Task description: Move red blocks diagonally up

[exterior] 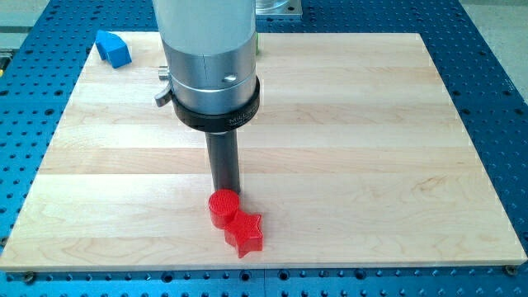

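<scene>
A red round block and a red star-shaped block lie touching each other near the board's bottom edge, a little left of centre. The star is to the lower right of the round one. My tip stands right behind the round block, at its top edge, and seems to touch it. The rod's very end is partly hidden by the round block.
A blue block lies at the board's top left corner. The wooden board rests on a blue perforated table. The arm's grey body covers the top middle of the board.
</scene>
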